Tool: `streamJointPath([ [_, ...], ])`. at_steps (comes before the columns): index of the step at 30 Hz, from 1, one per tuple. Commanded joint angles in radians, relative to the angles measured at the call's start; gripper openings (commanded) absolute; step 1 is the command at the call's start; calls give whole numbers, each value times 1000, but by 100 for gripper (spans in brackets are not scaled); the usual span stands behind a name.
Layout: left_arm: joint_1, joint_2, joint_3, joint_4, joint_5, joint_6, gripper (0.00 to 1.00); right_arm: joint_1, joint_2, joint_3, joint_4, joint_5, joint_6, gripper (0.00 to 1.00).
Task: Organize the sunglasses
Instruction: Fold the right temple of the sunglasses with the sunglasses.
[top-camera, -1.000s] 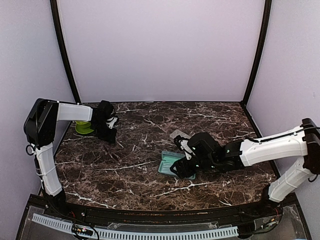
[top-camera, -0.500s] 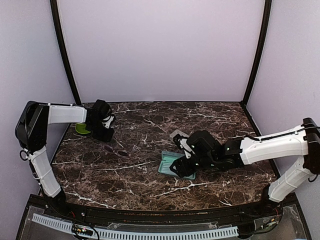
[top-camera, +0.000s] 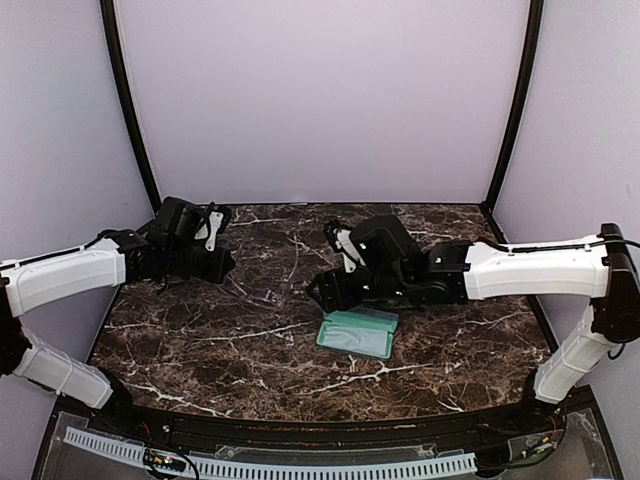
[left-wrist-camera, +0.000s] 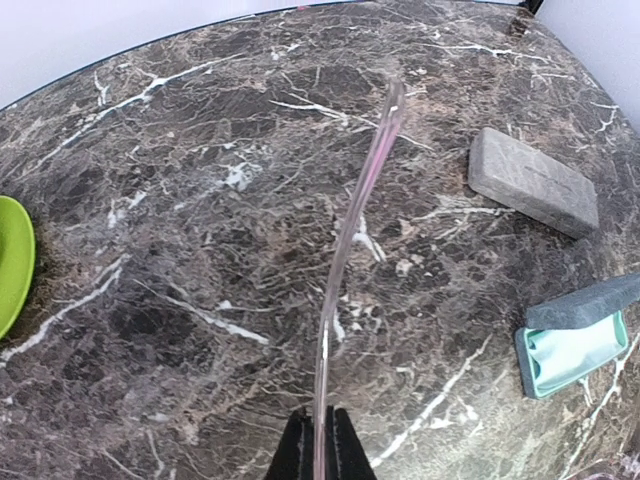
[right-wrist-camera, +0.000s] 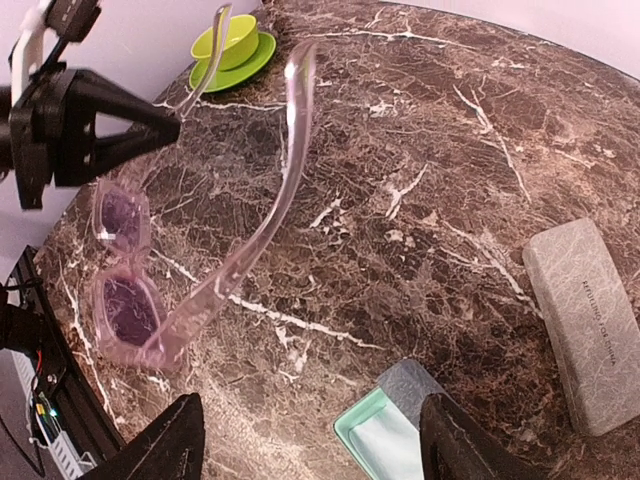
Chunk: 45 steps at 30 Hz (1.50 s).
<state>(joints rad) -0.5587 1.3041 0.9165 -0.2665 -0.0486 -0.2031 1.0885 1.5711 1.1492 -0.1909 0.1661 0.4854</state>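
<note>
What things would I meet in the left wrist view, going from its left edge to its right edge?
Green plate → sunglasses → closed grey case

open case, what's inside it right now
Only a pale cloth lies inside the open case; no sunglasses there, the left gripper holds them. From above, the right arm leaves its lid in view.

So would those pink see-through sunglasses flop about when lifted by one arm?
Probably light: the left hand holds the pink translucent plastic sunglasses aloft by one thin temple arm. That arm looks bowed, so likely slightly springy. The purple lenses sit far from the pinch, so they may swing or twist, and glossy plastic could slip.
</note>
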Motion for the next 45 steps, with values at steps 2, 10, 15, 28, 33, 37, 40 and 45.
streamJointPath([
  [2, -80, -90, -113, 143, -47, -119, 0, -26, -3, 32, 50, 22, 55, 75],
  [10, -155, -110, -151, 187, -97, -157, 0, -27, -13, -13, 102, -36, 91, 71],
  [15, -190, -91, -166, 225, -110, -176, 0, -25, 7, -4, 117, -65, 93, 60],
  [28, -226, -53, -141, 236, -140, -168, 0, -21, 50, -6, 142, -116, 81, 33],
  [33, -233, -38, -130, 238, -147, -167, 0, -11, 78, -3, 136, -121, 70, 29],
  [37, -237, -29, -127, 241, -148, -167, 0, 3, 101, 42, 126, -116, 64, 28],
  [40, -240, -18, -125, 246, -139, -170, 0, 14, 126, 63, 115, -111, 57, 28],
  [45, -248, -12, -125, 256, -138, -173, 0, 31, 174, 100, 97, -126, 48, 29],
])
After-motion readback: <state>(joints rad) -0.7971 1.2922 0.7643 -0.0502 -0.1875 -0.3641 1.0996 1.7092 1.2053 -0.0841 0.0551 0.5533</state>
